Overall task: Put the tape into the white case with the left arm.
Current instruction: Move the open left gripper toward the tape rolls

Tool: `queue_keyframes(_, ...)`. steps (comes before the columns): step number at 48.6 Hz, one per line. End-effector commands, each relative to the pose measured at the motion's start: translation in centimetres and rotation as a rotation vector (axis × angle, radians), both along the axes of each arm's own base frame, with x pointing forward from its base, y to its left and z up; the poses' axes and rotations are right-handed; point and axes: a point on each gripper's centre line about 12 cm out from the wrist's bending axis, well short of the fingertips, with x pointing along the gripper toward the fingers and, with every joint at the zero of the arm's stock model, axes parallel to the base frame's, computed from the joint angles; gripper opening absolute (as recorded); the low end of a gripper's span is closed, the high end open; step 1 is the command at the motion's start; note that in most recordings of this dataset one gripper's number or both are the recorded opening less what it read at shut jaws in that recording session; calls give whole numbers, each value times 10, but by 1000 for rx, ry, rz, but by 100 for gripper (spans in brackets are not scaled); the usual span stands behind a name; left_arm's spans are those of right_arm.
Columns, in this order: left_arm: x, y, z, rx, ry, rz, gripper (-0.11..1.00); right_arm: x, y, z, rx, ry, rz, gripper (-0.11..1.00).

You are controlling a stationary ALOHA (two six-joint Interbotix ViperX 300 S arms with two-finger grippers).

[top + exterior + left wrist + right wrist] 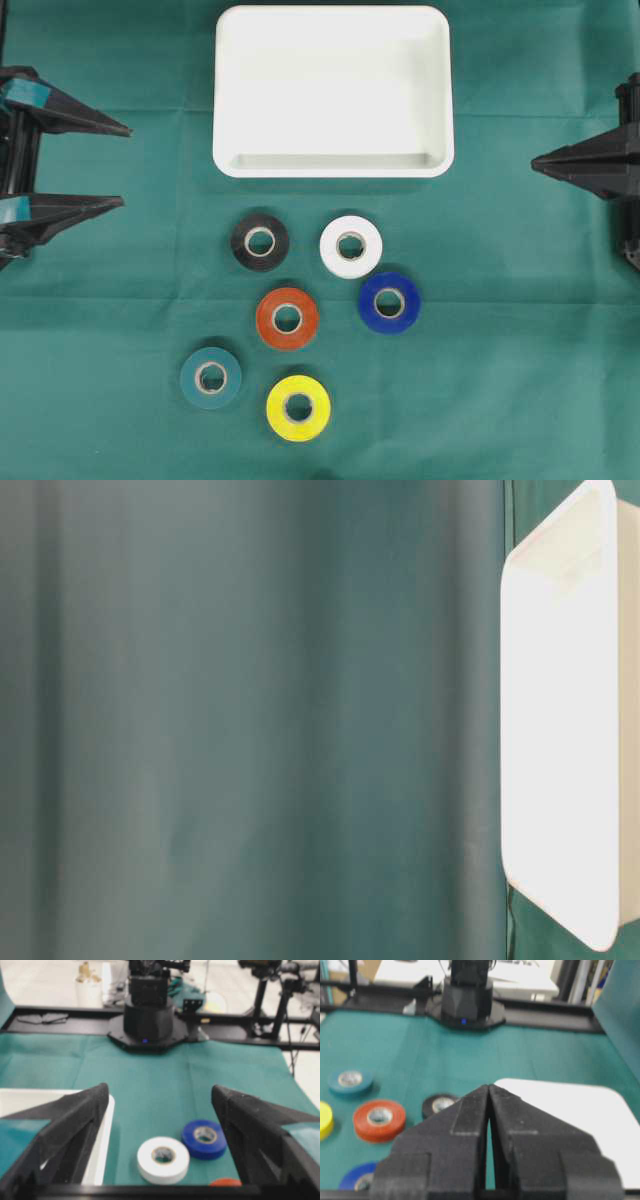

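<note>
Tape: 6 rolls [287, 318] on green worktop [520, 380], lower centre | white case [333, 160] top centre | left pincer [125, 166] spread wide, holding nothing | right pincer [534, 162] closed, holding nothing

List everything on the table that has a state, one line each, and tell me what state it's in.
white case: empty, upright.
left gripper: open, holding nothing.
right gripper: shut, holding nothing.
Black, white, blue, orange, teal, yellow tape rolls: flat on the cloth, outside the case.

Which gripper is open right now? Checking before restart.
Left gripper: open, holding nothing.
Right gripper: closed, holding nothing.
</note>
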Motion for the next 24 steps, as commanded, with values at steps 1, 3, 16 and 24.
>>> queue_keyframes(1, 11, 3, 3, 2, 23, 17, 98, 0, 0, -4, -31, 18, 5, -9)
queue_keyframes(3, 15, 5, -1, 1, 54, 26, 98, -1, 1, -10, -54, 43, 11, -9)
queue_keyframes(16, 36, 11, -17, -1, 198, 50, 98, -12, 0, -37, -80, 166, 9, -9)
queue_keyframes(24, 48, 11, -27, -5, 290, 48, 98, -20, -1, -55, -78, 254, 2, -9)
